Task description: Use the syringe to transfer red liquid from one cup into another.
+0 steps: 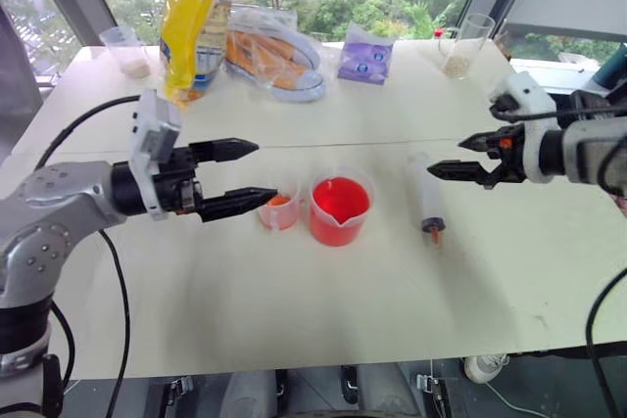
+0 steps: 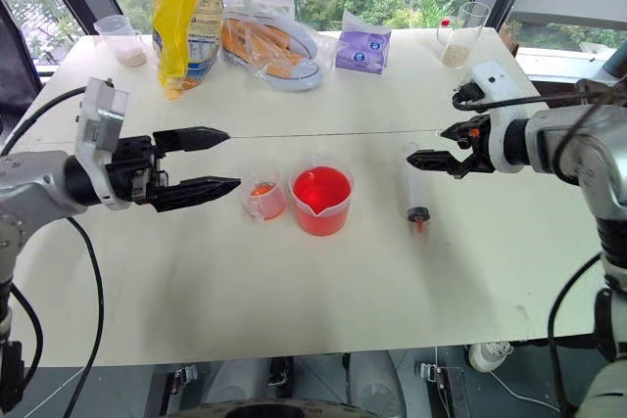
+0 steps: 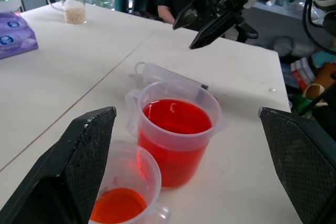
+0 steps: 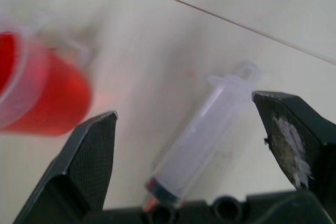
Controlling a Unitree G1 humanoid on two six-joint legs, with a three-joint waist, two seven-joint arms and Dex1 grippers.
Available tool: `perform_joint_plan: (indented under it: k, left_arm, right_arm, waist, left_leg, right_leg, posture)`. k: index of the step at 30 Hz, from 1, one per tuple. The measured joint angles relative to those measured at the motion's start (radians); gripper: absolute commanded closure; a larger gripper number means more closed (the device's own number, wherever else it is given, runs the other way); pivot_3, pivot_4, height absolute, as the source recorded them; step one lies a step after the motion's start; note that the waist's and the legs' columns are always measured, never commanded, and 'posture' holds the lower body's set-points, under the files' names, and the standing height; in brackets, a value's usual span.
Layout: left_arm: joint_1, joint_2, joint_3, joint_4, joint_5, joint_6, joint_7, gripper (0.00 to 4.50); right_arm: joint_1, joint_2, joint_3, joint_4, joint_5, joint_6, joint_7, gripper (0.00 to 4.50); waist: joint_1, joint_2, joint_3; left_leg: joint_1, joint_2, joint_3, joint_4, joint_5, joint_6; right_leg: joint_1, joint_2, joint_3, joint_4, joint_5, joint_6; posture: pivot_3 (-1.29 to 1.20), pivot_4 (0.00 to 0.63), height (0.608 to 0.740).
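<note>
Both grippers spread wide and empty: left gripper (image 1: 245, 175) level beside the small cup (image 1: 279, 210), which touches the spouted beaker (image 1: 340, 210) of red liquid (image 1: 340, 202); right gripper (image 1: 454, 158) hovering over the syringe (image 1: 426, 199) lying flat on the table (image 1: 294, 291).
</note>
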Motion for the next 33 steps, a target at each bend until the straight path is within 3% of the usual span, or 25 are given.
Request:
perform_joint_plan:
  k: [6,11,29,32,33]
  left_arm:
    - [-0.012,-0.027,-0.010,0.004,0.017,-0.015,0.004,0.00]
    - [-0.011,-0.042,-0.013,0.004,0.025,-0.018,0.009,0.00]
    - [0.051,-0.054,0.010,-0.041,0.025,-0.018,0.047,0.00]
    - [0.054,-0.053,0.015,-0.044,0.018,-0.018,0.048,0.00]
    - [0.056,-0.053,0.016,-0.047,0.018,-0.018,0.049,0.00]
  right_arm:
    - [-0.165,0.158,0.046,0.216,-0.062,0.207,-0.085,0.03]
    - [-0.216,0.248,0.107,0.340,-0.105,0.275,-0.123,0.03]
    - [-0.334,0.417,0.206,0.760,-0.283,0.137,-0.116,0.03]
    - [-0.342,0.424,0.208,0.797,-0.310,0.108,-0.104,0.89]
    - [-0.342,0.426,0.214,0.803,-0.321,0.097,-0.101,1.38]
  waist:
    - [-0.001,0.000,0.000]
    - [0.003,0.000,0.000]
    - [-0.004,0.000,0.000]
    - [-0.004,-0.001,-0.001]
    - [-0.004,-0.001,-0.001]
  left_leg:
    - [0.000,0.000,0.000,0.000,0.000,0.000]
    - [-0.001,-0.001,0.000,0.000,0.000,0.000]
    - [0.000,-0.001,0.000,0.000,0.000,0.000]
    - [0.000,0.000,0.000,0.000,0.000,0.000]
    - [0.000,0.000,0.000,0.000,0.000,0.000]
  right_leg:
    - [0.000,0.001,0.000,0.000,0.001,0.002]
    - [0.000,0.000,0.000,0.000,0.002,0.003]
    - [0.000,0.000,0.000,0.001,0.002,0.004]
    - [0.000,0.000,0.000,0.001,0.003,0.004]
    - [0.001,0.000,0.000,0.001,0.003,0.004]
  posture:
    - [0.00,0.150,0.740]
    - [0.00,0.150,0.740]
    - [0.00,0.150,0.740]
    - [0.00,0.150,0.740]
    - [0.00,0.150,0.740]
